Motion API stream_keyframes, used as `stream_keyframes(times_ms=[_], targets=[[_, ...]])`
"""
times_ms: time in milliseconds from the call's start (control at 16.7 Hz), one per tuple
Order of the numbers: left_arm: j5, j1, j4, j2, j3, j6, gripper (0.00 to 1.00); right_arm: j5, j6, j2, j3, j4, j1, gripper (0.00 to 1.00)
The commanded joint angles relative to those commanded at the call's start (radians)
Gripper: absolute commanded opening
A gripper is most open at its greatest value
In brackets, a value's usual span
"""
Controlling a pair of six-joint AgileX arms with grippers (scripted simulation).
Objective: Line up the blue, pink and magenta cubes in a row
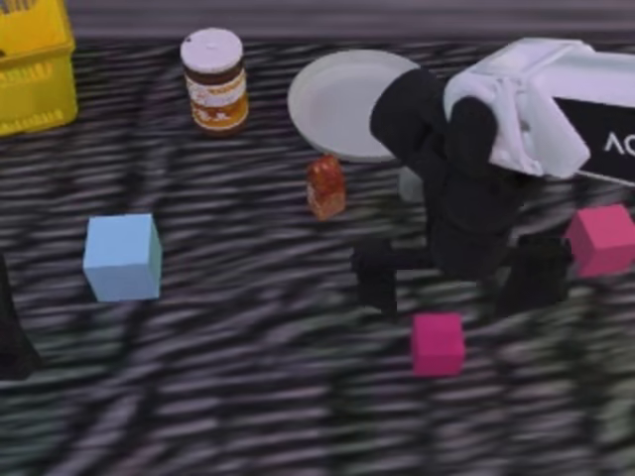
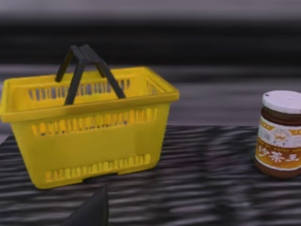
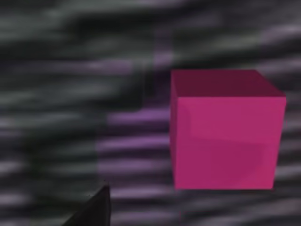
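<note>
Right claw (image 1: 456, 278) hangs wide open over the desk (image 1: 248, 397), magenta cube (image 1: 438, 344) just below its gap, pink cube (image 1: 601, 239) beside its outer finger, blue cube (image 1: 123, 257) well apart, far left. Left arm sits parked at the left edge.

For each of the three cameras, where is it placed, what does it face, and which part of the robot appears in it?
Top view: above the table, looking down; shows blue cube, pink cube, magenta cube, and the right arm with its right gripper.
Left wrist view: on the left arm, facing the yellow basket and jar; a dark gripper tip at its edge.
Right wrist view: on the right arm, close on the magenta cube; one dark tip shows.
Shared: basket and jar, magenta cube.
</note>
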Motion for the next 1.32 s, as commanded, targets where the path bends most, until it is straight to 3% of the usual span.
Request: stream_keyframes(times_ms=[480,660,1080,1320], targets=[[0.0,0.0,0.0,0.0,0.0,0.0,1.0,0.0,-0.038,0.002,0.036,-0.031,-0.035,1.0],[0.0,0.0,0.0,0.0,0.0,0.0,1.0,-0.002,-0.161,0.046,0.09,-0.05,-0.134,1.0],[0.0,0.0,0.0,0.0,0.0,0.0,1.0,-0.007,-0.602,0.167,0.234,-0.104,-0.458,1.0],[0.0,0.0,0.0,0.0,0.0,0.0,1.0,-0.01,-0.711,0.19,0.278,-0.11,-0.557,1.0]])
